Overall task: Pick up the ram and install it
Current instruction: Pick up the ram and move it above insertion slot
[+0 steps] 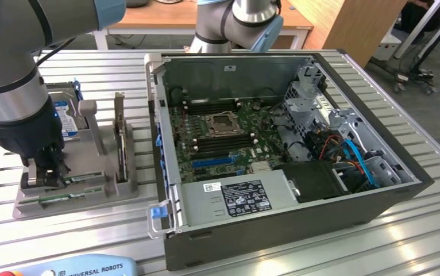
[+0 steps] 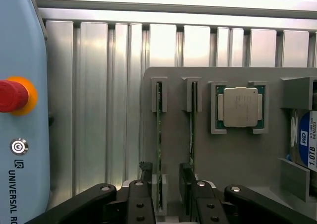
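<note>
The ram (image 2: 159, 135), a long, thin green circuit-board stick, is held on edge in a slot of the grey plastic holder (image 2: 233, 159). It is straddled by the black gripper (image 2: 165, 170), whose fingers are partly open and kept clear on both sides. A second green stick (image 2: 192, 130) is slotted just beside it, with a silver square processor (image 2: 240, 106) past that.

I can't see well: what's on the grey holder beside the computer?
On the grey holder: the ram and another green stick on edge, a square chip, a blue-labelled hard drive. The gripper hides one end of the other stick.
</note>
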Tool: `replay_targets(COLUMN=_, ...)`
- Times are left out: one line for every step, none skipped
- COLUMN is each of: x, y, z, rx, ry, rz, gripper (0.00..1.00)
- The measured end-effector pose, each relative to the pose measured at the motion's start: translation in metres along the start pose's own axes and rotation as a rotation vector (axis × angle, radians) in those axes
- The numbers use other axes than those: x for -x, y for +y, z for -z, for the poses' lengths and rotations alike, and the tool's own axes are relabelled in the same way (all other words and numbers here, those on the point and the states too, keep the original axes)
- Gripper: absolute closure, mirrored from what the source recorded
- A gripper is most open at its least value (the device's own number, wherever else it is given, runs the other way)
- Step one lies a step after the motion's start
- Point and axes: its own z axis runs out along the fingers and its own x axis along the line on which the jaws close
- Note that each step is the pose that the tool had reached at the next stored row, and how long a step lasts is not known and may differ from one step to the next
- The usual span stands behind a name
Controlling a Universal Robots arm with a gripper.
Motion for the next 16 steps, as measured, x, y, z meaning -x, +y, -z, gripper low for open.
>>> replay_targets(x=0.000, y=0.0000, z=0.0000, rx=0.0000, ry=0.0000, rz=0.000, gripper=0.64)
replay_targets(x=0.000, y=-0.0001, z=-0.0001, rx=-0.0001, ry=0.0000, rz=0.000, gripper=0.64)
replay_targets(x=0.000, y=-0.0001, z=-0.0005, rx=-0.0002, ry=-0.0001, rz=0.000, gripper=0.64)
replay_targets(x=0.000, y=-0.0001, z=-0.0013, rx=-0.0002, ry=-0.0002, rz=0.000, gripper=0.64)
replay_targets(x=0.000, y=-0.0001, z=-0.0020, rx=0.0000, ry=0.0000, rz=0.000, gripper=0.64)
replay_targets(x=0.000, y=-0.0001, z=-0.0029, rx=0.0000, ry=0.0000, rz=0.000, gripper=0.64)
replay_targets(x=0.000, y=-0.0001, z=-0.0039, rx=0.0000, ry=0.0000, rz=0.000, gripper=0.64)
replay_targets(x=0.000, y=-0.0001, z=-0.0048, rx=0.0001, ry=0.0001, rz=0.000, gripper=0.64)
replay_targets(x=0.000, y=-0.0002, z=-0.0059, rx=0.0000, ry=0.0000, rz=0.000, gripper=0.64)
replay_targets(x=0.000, y=-0.0002, z=-0.0070, rx=0.0001, ry=0.0000, rz=0.000, gripper=0.64)
replay_targets(x=0.000, y=-0.0002, z=-0.0082, rx=0.0000, ry=0.0001, rz=0.000, gripper=0.64)
replay_targets(x=0.000, y=-0.0002, z=-0.0094, rx=0.0000, ry=0.0000, rz=0.000, gripper=0.64)
replay_targets(x=0.000, y=-0.0002, z=-0.0104, rx=0.0000, ry=0.0000, rz=0.000, gripper=0.64)
replay_targets(x=0.000, y=-0.0002, z=-0.0114, rx=0.0000, ry=0.0001, rz=0.000, gripper=0.64)
replay_targets(x=0.000, y=-0.0003, z=-0.0124, rx=0.0000, ry=0.0000, rz=0.000, gripper=0.64)
replay_targets(x=0.000, y=-0.0003, z=-0.0133, rx=-0.0001, ry=-0.0001, rz=0.000, gripper=0.64)
